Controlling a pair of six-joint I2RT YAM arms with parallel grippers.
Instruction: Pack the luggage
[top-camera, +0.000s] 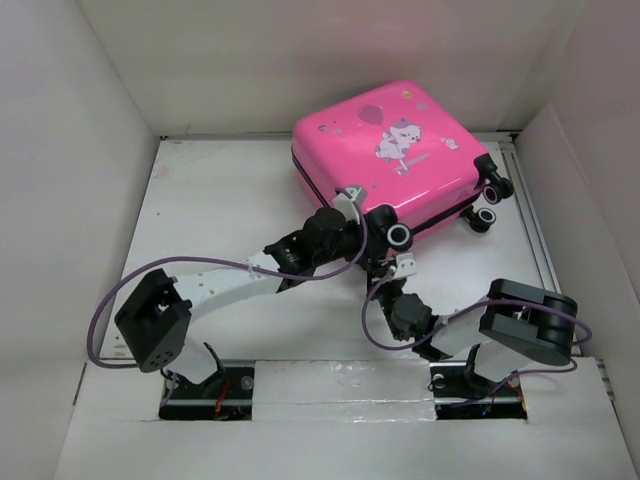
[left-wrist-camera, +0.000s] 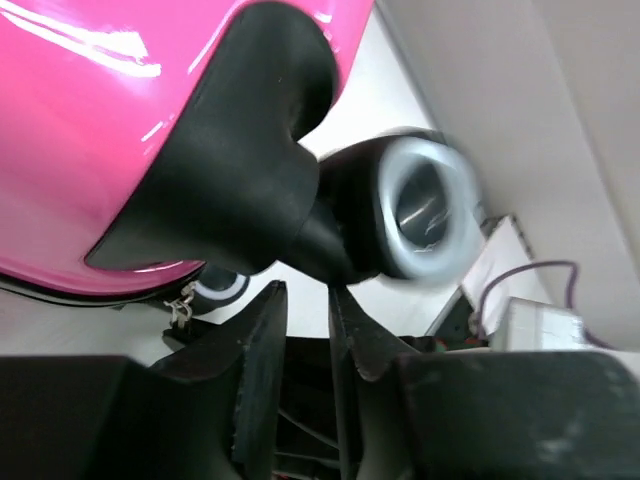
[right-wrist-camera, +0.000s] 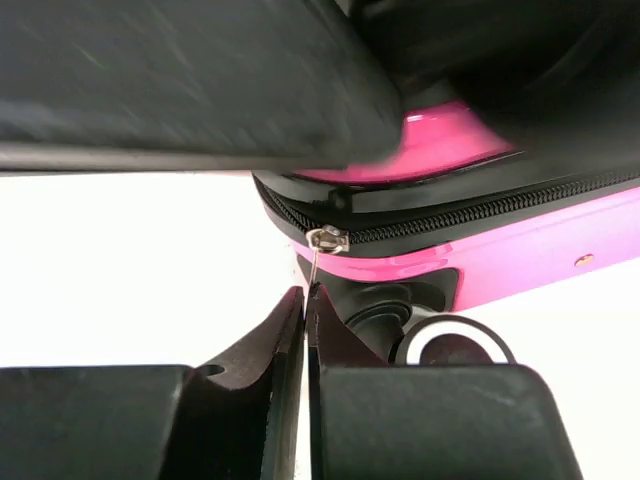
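The bright-pink luggage (top-camera: 400, 150) lies flat and closed at the back right of the table, cartoon print up. My left gripper (top-camera: 365, 228) sits at its near corner, right by a black wheel (top-camera: 399, 235). In the left wrist view the luggage shell (left-wrist-camera: 80, 130) and that wheel (left-wrist-camera: 425, 220) fill the frame, and my left gripper (left-wrist-camera: 305, 292) is open a narrow gap with nothing in it. My right gripper (top-camera: 385, 268) is just below that corner. In the right wrist view it (right-wrist-camera: 306, 292) is shut on the thin metal pull hanging from the zipper slider (right-wrist-camera: 327, 238).
Two more black wheels (top-camera: 497, 190) stick out at the luggage's right side. White walls (top-camera: 70, 150) box in the table on the left, back and right. The left gripper's dark body (right-wrist-camera: 190, 80) hangs over the right wrist view.
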